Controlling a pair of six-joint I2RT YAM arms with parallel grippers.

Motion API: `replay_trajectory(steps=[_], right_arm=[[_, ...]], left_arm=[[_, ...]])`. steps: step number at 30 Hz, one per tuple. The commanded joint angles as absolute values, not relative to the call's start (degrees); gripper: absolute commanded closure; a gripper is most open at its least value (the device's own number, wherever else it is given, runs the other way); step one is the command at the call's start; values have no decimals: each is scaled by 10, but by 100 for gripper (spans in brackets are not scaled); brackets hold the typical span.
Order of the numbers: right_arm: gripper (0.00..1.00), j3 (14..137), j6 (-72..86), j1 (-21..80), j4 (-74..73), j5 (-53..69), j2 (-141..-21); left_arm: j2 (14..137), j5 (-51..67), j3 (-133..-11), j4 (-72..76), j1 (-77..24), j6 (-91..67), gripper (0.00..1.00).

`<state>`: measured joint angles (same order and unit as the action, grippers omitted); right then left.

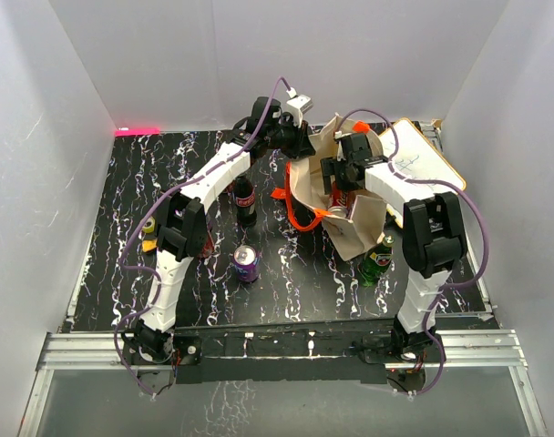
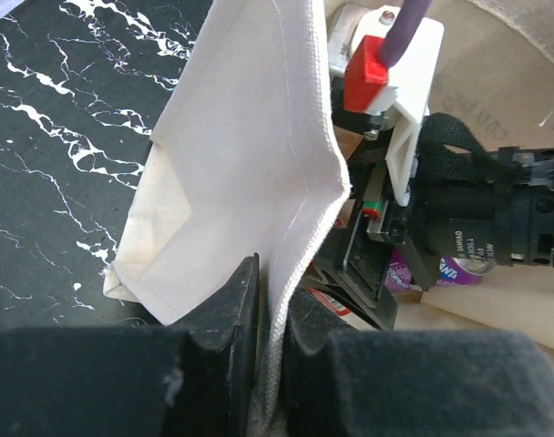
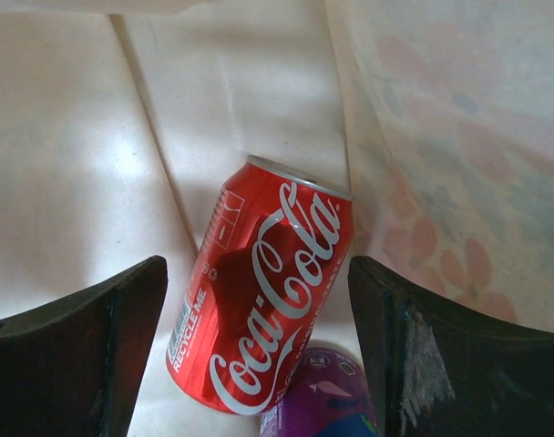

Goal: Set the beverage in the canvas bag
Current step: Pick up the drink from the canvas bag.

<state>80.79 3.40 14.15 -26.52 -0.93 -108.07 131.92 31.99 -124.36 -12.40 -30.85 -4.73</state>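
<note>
The beige canvas bag (image 1: 359, 223) with orange handles (image 1: 300, 218) stands open at the table's centre right. My left gripper (image 1: 297, 138) is shut on the bag's rim (image 2: 300, 209), the hem pinched between its jaws (image 2: 270, 309). My right gripper (image 1: 345, 173) is lowered into the bag's mouth and is open (image 3: 259, 269). A red Coca-Cola can (image 3: 268, 305) lies on the bag's inner canvas (image 3: 95, 137) between the spread fingers, with gaps on both sides. A purple can (image 3: 323, 405) lies against it and also shows in the left wrist view (image 2: 459, 269).
On the black marbled table (image 1: 295, 282) stand a purple can (image 1: 247, 263), a dark cola bottle (image 1: 244, 200), a green bottle (image 1: 377, 260), and a yellow can (image 1: 149, 226) by the left arm. A white board (image 1: 423, 164) lies at the back right. White walls enclose the table.
</note>
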Motion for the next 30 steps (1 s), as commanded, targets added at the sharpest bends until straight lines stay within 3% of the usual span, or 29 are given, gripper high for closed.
replay_trajectory(steps=[1,15,17,25,27,30], right_arm=[[17,830,84,139,-245,-49,-1096],[20,833,95,138,-222,-38,-1152],[29,834,90,138,-218,-29,-1155],[83,828,36,133,-191,32,-1086],[91,809,31,128,-166,65,-1049],[92,769,13,126,-99,120,-987]], left_arm=[[1280,336,-1243,-128,-306,-54,100],[1277,337,-1237,-128,-306,-51,100],[1278,337,-1237,-128,-305,-51,100],[1279,326,-1239,-127,-305,-56,100],[1279,325,-1240,-126,-305,-62,100],[1278,325,-1241,-120,-304,-76,100]])
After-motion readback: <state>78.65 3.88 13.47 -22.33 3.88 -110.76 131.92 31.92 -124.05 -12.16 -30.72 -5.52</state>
